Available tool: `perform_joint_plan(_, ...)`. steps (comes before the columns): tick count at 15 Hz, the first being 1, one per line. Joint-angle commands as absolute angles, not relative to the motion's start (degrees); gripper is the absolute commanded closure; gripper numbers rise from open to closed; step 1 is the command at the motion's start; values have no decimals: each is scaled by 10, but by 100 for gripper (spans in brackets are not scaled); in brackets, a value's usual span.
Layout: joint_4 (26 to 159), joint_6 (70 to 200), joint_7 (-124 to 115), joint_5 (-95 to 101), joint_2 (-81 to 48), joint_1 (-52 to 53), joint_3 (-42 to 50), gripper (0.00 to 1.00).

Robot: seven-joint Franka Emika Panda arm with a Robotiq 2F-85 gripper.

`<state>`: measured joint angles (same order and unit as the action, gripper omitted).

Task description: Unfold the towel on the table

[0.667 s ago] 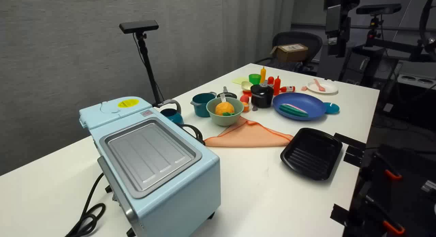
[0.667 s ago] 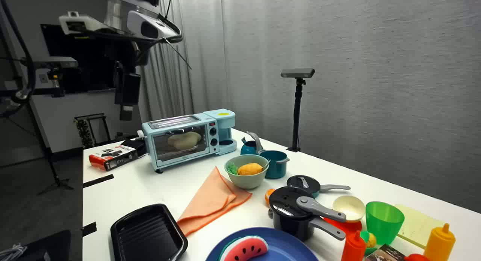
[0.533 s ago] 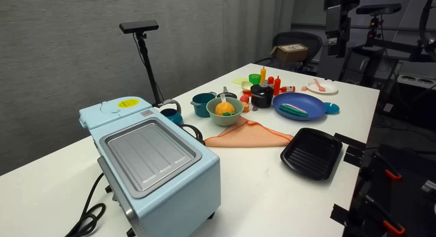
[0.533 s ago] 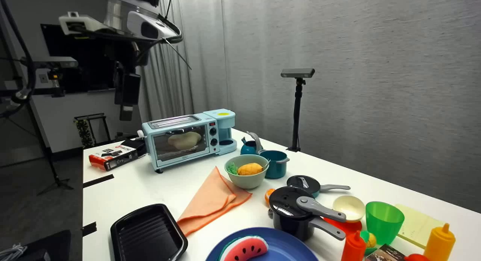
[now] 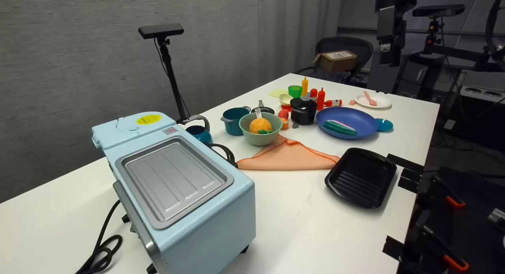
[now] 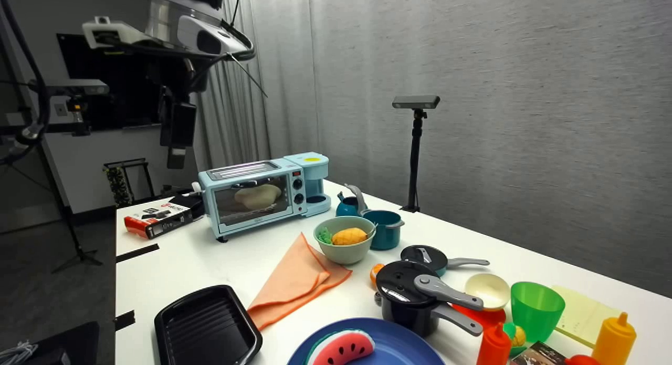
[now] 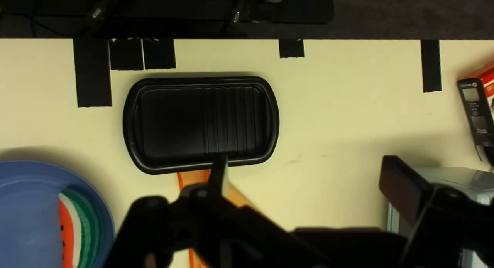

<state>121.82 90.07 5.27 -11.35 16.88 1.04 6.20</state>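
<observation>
Gripper (image 7: 305, 160): jaws apart. We judge the towel (image 6: 283, 281) soft, light; pinch its flap (image 6: 317, 277) facing the desk (image 6: 210, 265) edge by the curtain (image 6: 525, 134).

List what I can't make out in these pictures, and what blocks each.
Towel, wrist view: largely behind the open gripper.
Towel's inner layers, both exterior views: covered by its upper fold.
Towel's end, wrist view: the black tray hides whether it runs beneath the rim.
Inside of the black pot, both exterior views: shut under its lid.
Dark printed item, in an exterior view: cut off by the bottom edge, print too small.
</observation>
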Motion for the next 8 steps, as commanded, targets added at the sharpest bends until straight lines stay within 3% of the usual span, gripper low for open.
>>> perform_joint_plan(1, 1217, 899, 55, -116, 168, -1, 52, 0)
perform_joint_plan(8, 1234, 1048, 24, -85, 142, -18, 48, 0)
